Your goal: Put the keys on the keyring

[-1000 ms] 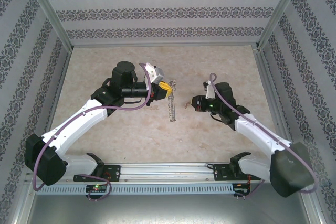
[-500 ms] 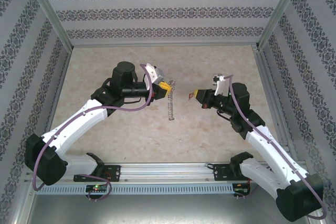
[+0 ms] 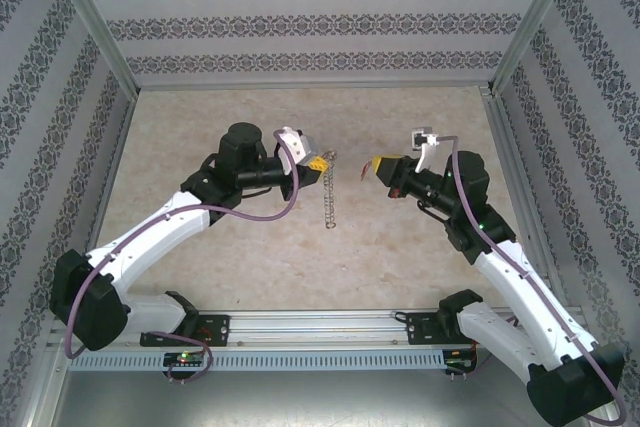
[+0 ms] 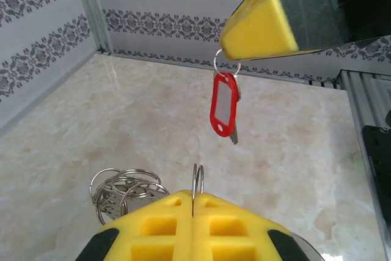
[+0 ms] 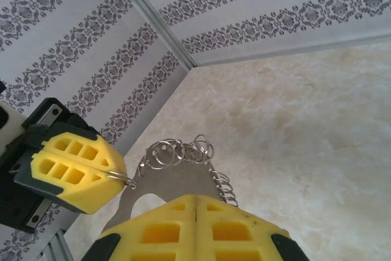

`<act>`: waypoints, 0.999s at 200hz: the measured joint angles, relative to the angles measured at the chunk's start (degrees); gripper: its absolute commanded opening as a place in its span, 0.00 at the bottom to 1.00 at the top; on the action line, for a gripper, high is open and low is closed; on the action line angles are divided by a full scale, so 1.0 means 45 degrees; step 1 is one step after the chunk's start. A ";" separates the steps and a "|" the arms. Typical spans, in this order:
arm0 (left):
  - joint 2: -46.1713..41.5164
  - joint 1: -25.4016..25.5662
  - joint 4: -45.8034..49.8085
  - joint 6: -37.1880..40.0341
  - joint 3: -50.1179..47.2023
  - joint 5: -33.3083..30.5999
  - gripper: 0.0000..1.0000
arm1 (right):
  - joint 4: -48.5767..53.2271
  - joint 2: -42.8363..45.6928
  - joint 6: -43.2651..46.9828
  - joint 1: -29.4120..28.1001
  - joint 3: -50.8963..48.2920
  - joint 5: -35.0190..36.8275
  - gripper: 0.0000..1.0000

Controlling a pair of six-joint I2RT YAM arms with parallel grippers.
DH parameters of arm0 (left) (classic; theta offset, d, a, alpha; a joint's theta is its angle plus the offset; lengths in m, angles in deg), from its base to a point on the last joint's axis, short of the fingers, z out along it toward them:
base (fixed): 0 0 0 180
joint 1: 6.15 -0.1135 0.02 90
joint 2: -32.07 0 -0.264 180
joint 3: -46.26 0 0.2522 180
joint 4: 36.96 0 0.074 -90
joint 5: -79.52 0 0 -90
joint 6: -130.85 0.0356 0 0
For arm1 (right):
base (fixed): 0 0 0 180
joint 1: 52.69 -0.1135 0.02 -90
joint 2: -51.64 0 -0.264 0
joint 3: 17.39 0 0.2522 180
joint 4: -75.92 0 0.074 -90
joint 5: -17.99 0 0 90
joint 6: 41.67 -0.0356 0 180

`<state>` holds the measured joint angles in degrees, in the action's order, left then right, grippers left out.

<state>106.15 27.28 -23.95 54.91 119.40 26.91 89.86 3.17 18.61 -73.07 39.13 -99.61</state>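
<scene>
Above the middle of the marble-patterned table [image 3: 250, 267], we see both arms turned tip to tip. Our left gripper [image 3: 317, 162] is pinched fully shut on 1 thin loop of the keyring [image 3: 329, 202], whose string of small grey rings trails away below it. Whether its lower end touches the table we cannot tell. From the left wrist, that loop stands upright in the seam between the 2 yellow pads [image 4: 159, 224], with a bunch of rings just beside them on the left. Our right gripper [image 3: 376, 165] is also closed tight, gripping a small split ring from which the key [image 4: 224, 107] dangles: a red tag with a pale window and a silver blade showing behind it. Key and keyring are near each other but apart; in the left wrist view the key hangs beyond the pinched loop. From the right wrist, the keyring's rings fan out between the 2 grippers.
</scene>
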 measured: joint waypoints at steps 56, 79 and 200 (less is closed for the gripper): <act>0.0855 0.0000 0.0228 -0.0092 0.0729 0.0350 0.00 | 0.0029 0.0005 0.1472 -0.1535 0.0165 0.0758 0.00; 0.1117 0.0000 0.0690 -0.0185 0.1365 0.0753 0.00 | 0.0078 0.0005 0.2035 -0.1885 0.0165 0.1069 0.00; 0.1360 0.0000 0.2278 -0.0262 0.1982 0.2458 0.00 | 0.0389 -0.0364 0.3973 -0.3259 0.0583 0.2574 0.00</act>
<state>112.27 27.28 -13.70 53.73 128.31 37.96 91.61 1.53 36.49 -87.74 41.76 -88.02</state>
